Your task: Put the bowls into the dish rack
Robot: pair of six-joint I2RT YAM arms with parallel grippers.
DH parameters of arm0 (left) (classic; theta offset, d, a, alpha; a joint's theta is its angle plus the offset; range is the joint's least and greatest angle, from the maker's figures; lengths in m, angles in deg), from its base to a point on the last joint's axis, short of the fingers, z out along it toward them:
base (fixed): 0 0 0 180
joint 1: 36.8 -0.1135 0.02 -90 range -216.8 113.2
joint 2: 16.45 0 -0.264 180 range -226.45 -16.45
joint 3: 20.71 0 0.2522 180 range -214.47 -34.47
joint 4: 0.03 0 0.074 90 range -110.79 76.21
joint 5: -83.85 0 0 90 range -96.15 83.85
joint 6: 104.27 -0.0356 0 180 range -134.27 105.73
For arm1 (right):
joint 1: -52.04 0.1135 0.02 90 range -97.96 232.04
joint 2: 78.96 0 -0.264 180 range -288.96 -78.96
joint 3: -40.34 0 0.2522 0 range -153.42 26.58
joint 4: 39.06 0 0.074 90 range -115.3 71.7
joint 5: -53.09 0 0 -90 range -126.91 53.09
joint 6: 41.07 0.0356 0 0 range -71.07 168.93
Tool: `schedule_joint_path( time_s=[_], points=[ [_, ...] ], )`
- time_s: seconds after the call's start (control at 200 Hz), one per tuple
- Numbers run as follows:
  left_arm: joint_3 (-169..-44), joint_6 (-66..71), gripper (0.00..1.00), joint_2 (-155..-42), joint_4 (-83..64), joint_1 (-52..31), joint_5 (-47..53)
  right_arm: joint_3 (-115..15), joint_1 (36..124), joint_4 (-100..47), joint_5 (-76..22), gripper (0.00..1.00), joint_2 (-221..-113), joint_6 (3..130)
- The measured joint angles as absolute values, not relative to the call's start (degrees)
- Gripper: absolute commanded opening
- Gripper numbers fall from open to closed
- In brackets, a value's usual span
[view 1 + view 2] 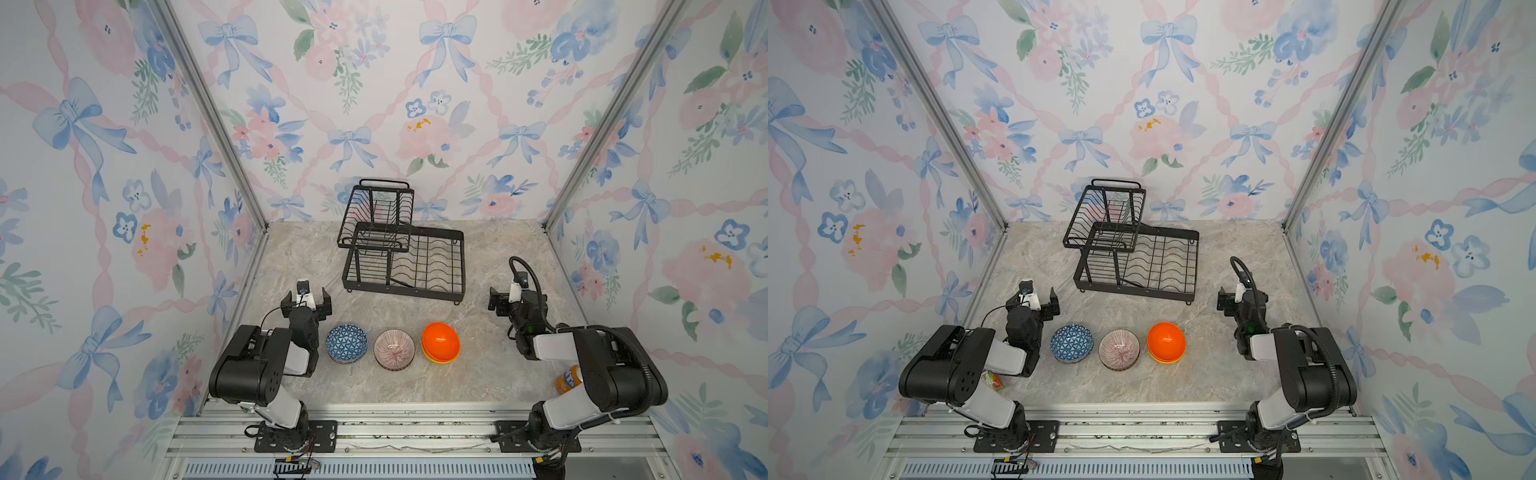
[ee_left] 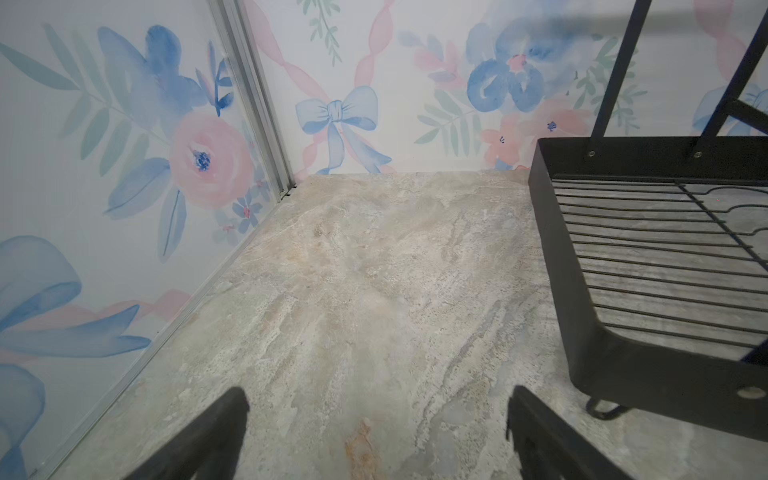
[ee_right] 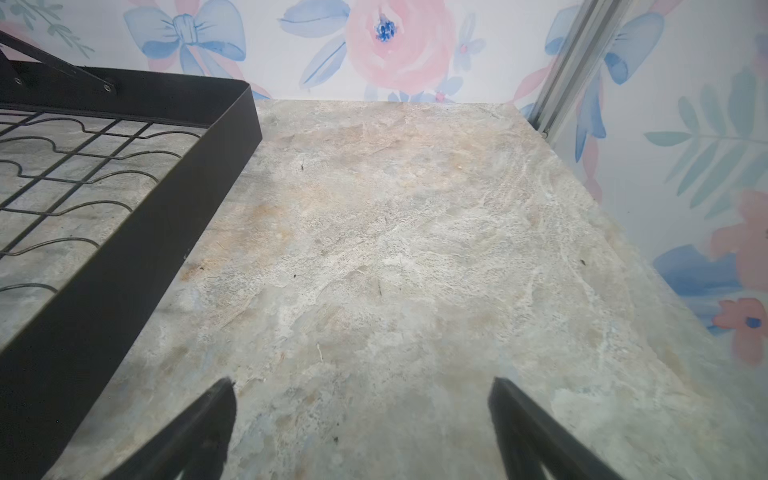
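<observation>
The dish rack (image 1: 405, 289) stands at the 12 o'clock end of the table (image 1: 478, 382), its raised basket (image 1: 376, 248) sitting over the 9 o'clock half of the wide slotted base. The bowls are on the table outside the rack, in a row at its 6 o'clock side. The blue triangle-patterned bowl (image 1: 346, 343) is at the 9 o'clock end and the pink striped bowl (image 1: 394, 349) in the middle. At the 3 o'clock end, the orange bowl (image 1: 440, 341) sits on a yellow bowl (image 1: 436, 360), of which only the rim shows. Neighbouring bowls sit just beside each other. The left claw (image 1: 306, 296) is spread wide at 11 o'clock of the blue bowl, near the rack's 7 o'clock corner; in its wrist view only bare table lies between the fingers. The right claw (image 1: 495, 299) is likewise spread wide, just off the rack's 3 o'clock side and at 1 o'clock of the orange bowl, over bare table. An orange soda can (image 1: 568, 379) stands near the 4 o'clock edge, partly hidden by the right arm.
</observation>
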State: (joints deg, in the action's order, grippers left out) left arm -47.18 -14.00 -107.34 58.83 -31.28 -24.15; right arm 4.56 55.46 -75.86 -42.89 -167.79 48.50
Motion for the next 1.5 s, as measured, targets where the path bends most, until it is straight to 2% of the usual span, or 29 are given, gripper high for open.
schedule_joint_path(
  time_s=[1.265, 1.5],
  points=[
    [-47.2, -13.3, 0.98, -107.1, 57.8, -32.6, -22.1, 4.6, 54.8, -75.8, -42.1, 0.97, -167.8, 48.5],
    [-51.4, -13.2, 0.98, -97.9, 44.8, -30.1, -27.1, 3.7, 57.4, -69.7, -46.5, 0.97, -161.9, 47.9]
  ],
)
